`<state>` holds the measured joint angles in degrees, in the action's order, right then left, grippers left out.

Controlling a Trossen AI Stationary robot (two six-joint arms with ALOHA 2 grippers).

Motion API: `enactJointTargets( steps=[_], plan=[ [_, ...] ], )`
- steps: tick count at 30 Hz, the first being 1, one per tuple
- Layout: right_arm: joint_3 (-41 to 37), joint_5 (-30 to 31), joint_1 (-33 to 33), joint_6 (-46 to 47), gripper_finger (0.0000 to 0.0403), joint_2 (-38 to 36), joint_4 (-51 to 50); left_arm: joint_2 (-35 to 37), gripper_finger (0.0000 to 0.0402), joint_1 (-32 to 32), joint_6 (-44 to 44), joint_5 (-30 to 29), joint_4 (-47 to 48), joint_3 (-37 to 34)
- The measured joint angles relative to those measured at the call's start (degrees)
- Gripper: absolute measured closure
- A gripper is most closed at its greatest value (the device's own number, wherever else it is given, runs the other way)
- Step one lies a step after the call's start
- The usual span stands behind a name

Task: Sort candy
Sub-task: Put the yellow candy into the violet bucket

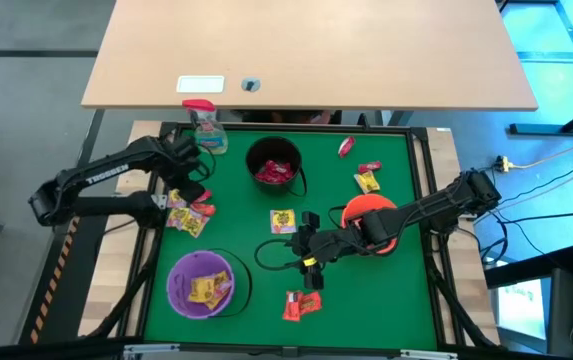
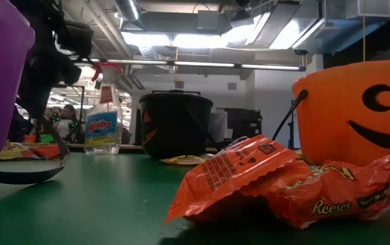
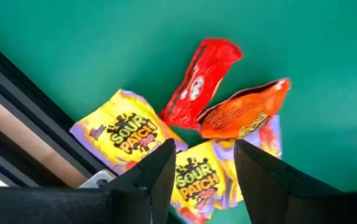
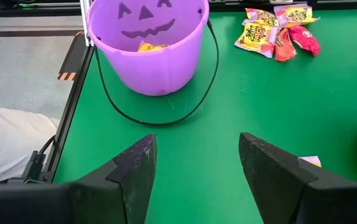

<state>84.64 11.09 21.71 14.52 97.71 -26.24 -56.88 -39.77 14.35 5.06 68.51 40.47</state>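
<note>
Yellow, red and orange candy point(image 3: 194, 134) clustered at the worktop's point(image 1: 386, 290) left edge, directly under left hand point(image 3: 200, 163), fingers spread and empty. Best to pinch one packet only, the top orange one. Right hand point(image 4: 194, 163) wide, empty, mid-worktop near purple bucket point(image 4: 147, 43).

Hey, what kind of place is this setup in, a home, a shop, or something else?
Most likely a lab or open workshop, not a home: bare ceiling ducts and strip lights, a green work mat in a metal frame, loose cables on a grey floor, and a plain desk.
</note>
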Motion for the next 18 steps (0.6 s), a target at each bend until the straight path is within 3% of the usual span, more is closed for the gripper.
enactJointTargets(
  steps=[7, 18],
  plan=[
    [0.0, -0.1, 0.1, 0.0, 0.0178, 0.0, -0.1, -6.9, 0.0250, 0.0, -1.2, -1.8, 3.9, 0.0],
    [0.0, -0.1, 0.1, 0.0, 0.0178, 0.0, -0.1, -13.4, 0.0250, -0.4, -0.6, -6.0, 2.1, 0.1]
  ],
)
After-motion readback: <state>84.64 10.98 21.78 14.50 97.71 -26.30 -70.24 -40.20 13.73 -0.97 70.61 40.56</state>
